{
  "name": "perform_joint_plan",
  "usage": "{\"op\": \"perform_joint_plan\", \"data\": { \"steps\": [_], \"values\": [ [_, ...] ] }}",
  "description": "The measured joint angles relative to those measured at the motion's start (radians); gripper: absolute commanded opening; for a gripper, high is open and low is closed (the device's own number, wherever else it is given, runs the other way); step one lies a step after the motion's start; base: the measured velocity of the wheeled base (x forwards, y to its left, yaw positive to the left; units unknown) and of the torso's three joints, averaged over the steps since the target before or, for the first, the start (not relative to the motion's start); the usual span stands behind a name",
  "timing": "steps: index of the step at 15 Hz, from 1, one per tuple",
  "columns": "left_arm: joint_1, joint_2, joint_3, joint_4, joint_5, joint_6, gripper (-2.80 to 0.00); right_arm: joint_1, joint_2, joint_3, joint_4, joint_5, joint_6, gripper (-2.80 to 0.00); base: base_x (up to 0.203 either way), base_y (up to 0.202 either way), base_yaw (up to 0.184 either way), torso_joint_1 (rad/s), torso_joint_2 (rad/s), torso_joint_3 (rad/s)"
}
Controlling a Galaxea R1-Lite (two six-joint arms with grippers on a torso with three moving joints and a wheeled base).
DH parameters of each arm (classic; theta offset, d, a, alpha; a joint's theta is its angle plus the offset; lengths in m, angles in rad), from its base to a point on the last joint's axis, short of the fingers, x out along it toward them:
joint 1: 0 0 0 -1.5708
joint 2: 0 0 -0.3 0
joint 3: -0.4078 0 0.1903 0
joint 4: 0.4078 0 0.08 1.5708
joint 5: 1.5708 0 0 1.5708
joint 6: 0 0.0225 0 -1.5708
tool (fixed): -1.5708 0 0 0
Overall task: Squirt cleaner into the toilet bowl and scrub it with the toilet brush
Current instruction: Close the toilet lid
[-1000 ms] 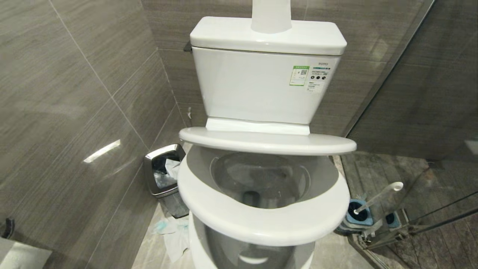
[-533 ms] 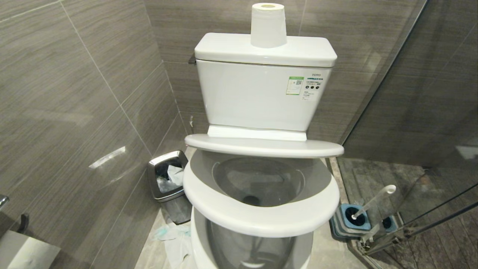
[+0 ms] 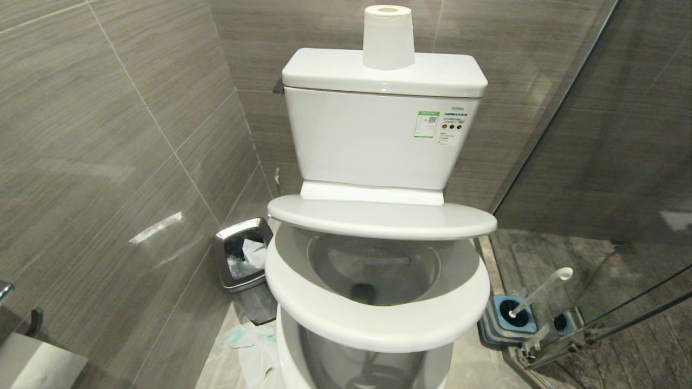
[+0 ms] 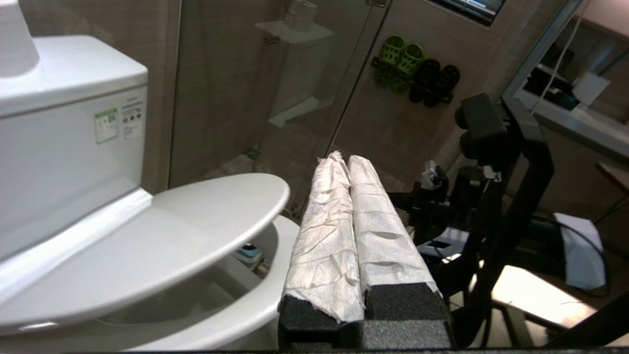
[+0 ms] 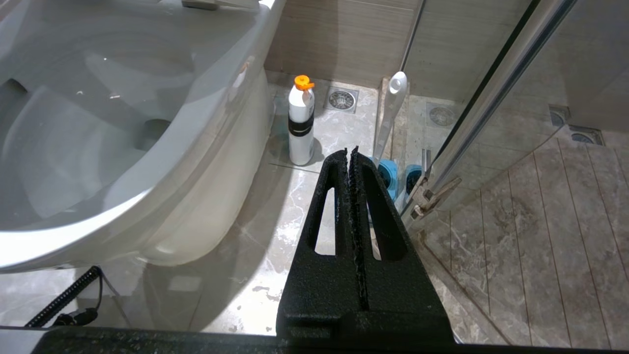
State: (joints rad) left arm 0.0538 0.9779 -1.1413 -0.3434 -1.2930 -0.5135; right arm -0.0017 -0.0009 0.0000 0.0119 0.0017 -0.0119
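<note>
Both grippers (image 4: 346,162) (image 5: 350,150) closed, empty

My left gripper (image 4: 344,160) has its paper-wrapped fingers pressed together; my right gripper (image 5: 350,150) is clamped shut too, empty.

toilet bowl (image 3: 378,302): glossy white ceramic | toilet brush (image 3: 540,292) handle: smooth white plastic | left gripper (image 4: 344,160) fingers: crinkled white paper-like wrap | waste bin (image 3: 240,254): shiny steel | wall tiles (image 3: 108,162): glossy grey

Paper roll (image 3: 388,38) on cistern (image 3: 373,135), steel waste bin (image 3: 243,256), green slippers (image 4: 400,61)
</note>
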Motion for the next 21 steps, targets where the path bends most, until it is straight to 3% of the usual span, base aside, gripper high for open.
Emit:
{"op": "perform_joint_plan", "data": {
  "steps": [2, 4, 8, 9, 11, 13, 15, 18, 21],
  "values": [
    [-0.002, 0.036, -0.043, 0.005, -0.003, 0.02, -2.8, 0.0, 0.0, 0.0, 0.0, 0.0, 0.0, -2.8, 0.0, 0.0, 0.0, 0.0, 0.0, 0.0],
    [-0.031, 0.085, -0.131, 0.023, 0.024, -0.077, -2.8, 0.0, 0.0, 0.0, 0.0, 0.0, 0.0, -2.8, 0.0, 0.0, 0.0, 0.0, 0.0, 0.0],
    [-0.05, 0.17, -0.303, -0.084, 0.196, -0.559, -2.8, 0.0, 0.0, 0.0, 0.0, -0.001, 0.0, -2.8, 0.0, 0.0, 0.0, 0.0, 0.0, 0.0],
    [-0.05, 0.194, -0.321, -0.119, 0.211, -0.628, -2.8, 0.0, 0.0, 0.0, 0.0, 0.0, 0.0, -2.8, 0.0, 0.0, 0.0, 0.0, 0.0, 0.0],
    [-0.047, 0.239, -0.378, -0.074, 0.253, -0.675, -2.8, 0.0, 0.0, 0.0, 0.0, -0.001, 0.0, -2.8, 0.0, 0.0, 0.0, 0.0, 0.0, 0.0],
    [-0.05, 0.285, -0.472, 0.089, 0.345, -0.668, -2.8, 0.0, 0.0, 0.0, 0.0, -0.001, 0.0, -2.8, 0.0, 0.0, 0.0, 0.0, 0.0, 0.0],
    [-0.059, 0.326, -0.525, 0.276, 0.441, -0.549, -2.8, 0.0, 0.0, 0.0, 0.0, 0.0, 0.0, -2.8, 0.0, 0.0, 0.0, 0.0, 0.0, 0.0],
    [-0.118, 0.366, -0.531, 0.483, 0.581, -0.108, -2.8, 0.0, 0.0, 0.0, 0.0, -0.001, 0.0, -2.8, 0.0, 0.0, 0.0, 0.0, 0.0, 0.0],
    [-0.296, 0.384, -0.537, 0.631, 0.671, 0.341, -2.8, 0.0, 0.0, 0.0, 0.0, 0.0, 0.0, -2.8, 0.0, 0.0, 0.0, 0.0, 0.0, 0.0]
  ]
}}
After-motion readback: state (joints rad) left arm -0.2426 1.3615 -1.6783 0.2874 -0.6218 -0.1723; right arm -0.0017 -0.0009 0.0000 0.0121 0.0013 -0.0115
